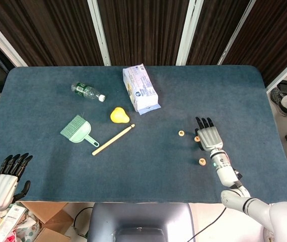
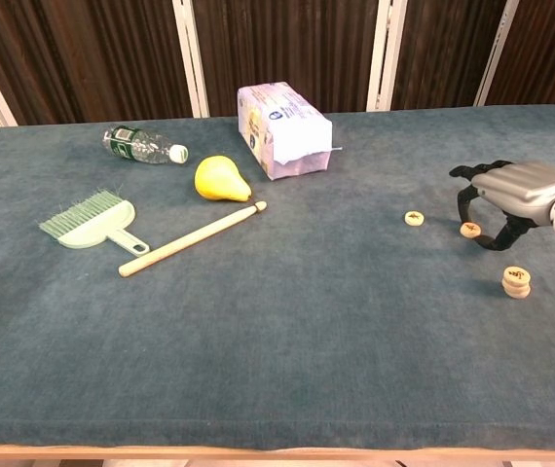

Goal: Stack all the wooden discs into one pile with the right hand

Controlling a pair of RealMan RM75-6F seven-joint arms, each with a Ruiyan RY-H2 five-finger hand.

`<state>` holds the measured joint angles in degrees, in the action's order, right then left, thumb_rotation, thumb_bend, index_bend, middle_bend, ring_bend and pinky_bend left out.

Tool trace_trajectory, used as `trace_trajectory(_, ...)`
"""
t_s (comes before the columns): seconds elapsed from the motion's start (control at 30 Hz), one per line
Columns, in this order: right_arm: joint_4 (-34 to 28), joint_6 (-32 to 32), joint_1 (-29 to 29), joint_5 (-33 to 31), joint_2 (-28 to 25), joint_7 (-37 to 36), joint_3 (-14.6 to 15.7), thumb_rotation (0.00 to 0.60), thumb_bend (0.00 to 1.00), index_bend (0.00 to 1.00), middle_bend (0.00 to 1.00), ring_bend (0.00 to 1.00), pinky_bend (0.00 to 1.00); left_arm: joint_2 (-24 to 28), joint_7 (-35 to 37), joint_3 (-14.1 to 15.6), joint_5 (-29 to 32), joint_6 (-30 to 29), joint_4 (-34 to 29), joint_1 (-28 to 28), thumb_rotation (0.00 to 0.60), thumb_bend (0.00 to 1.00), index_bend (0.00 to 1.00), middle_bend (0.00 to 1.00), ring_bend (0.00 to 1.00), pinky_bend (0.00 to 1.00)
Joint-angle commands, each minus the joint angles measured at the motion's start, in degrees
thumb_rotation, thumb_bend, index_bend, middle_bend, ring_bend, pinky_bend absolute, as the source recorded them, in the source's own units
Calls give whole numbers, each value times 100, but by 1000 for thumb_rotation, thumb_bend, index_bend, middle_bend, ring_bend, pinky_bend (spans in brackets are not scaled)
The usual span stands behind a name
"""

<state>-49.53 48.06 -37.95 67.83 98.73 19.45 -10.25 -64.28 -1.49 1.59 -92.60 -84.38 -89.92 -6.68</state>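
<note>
Your right hand (image 2: 513,202) hovers over the middle disc (image 2: 470,230), fingers curled down around it, closing on it now. Risk: close off-centre and it'll skid on the cloth, or you'll topple the small stack (image 2: 516,281) when placing. Discs are small, pale wood; third disc (image 2: 414,218) lies just left.

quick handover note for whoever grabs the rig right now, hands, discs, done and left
Right hand: fingers curled down around the middle disc; whether it grips it yet is unclear.
Left hand: idle at the near left table edge, holding nothing.
Discs: a small pile stands nearest the robot; one single disc lies further left of the hand.
Done: pile started.
Left: put the middle disc on the pile, then the far single one.
</note>
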Motion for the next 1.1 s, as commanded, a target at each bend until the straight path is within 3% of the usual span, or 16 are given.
trace_trajectory(0.03,5,21,0,-5,13,3,-2,600,461,629,59,0,63,4,0,-1,-1,-8,-7,3,600,504,6,41,11,40)
trace_trajectory(0.57,-245,360,109,176,-141,-198,46,600,497,710,85,0,74,-12,-19,5,-17,-27,4,11,600,504,6,40,11,41)
trace_trajectory(0.8,-1011,893,365,587,-636,-454,221,600,498,710,85,0,74,-16,-34,5,-25,-44,-5,18,600,504,5,40,11,41)
trace_trajectory(1.1,-2206,1380,823,1258,-1416,-888,771,600,497,710,88,0,74,-22,-46,15,-47,-44,-6,16,600,504,5,40,10,41)
